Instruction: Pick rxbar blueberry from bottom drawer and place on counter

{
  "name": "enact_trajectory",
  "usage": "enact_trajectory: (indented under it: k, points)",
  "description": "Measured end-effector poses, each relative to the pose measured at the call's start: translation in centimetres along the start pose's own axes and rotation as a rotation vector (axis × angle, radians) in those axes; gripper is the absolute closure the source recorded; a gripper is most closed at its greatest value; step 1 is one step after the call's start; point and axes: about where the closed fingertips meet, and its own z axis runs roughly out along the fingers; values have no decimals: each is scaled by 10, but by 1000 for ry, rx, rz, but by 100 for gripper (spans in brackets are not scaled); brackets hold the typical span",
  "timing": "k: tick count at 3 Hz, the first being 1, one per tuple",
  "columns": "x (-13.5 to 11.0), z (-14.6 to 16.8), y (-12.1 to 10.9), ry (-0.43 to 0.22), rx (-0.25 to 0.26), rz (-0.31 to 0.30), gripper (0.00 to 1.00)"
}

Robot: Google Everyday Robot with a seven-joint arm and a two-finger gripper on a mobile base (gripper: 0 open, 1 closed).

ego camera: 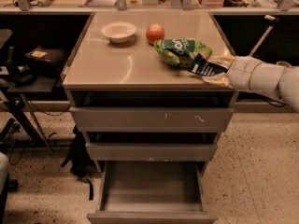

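Observation:
The rxbar blueberry, a small dark flat bar with pale lettering, is at my gripper just above the right front part of the counter. The gripper is opening at the bar's right end, its pale fingers above and below it. The bar sits right beside the green chip bag. The bottom drawer stands pulled open below, its grey tray bare inside.
A white bowl and a red apple sit at the back of the counter. Two upper drawers are closed. A dark side table with gear stands left. A black bag lies on the floor.

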Motion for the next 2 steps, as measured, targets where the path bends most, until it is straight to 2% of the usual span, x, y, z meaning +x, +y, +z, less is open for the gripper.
enact_trajectory:
  k: [2]
  points:
    - [0, 0, 0, 0, 0, 0, 35]
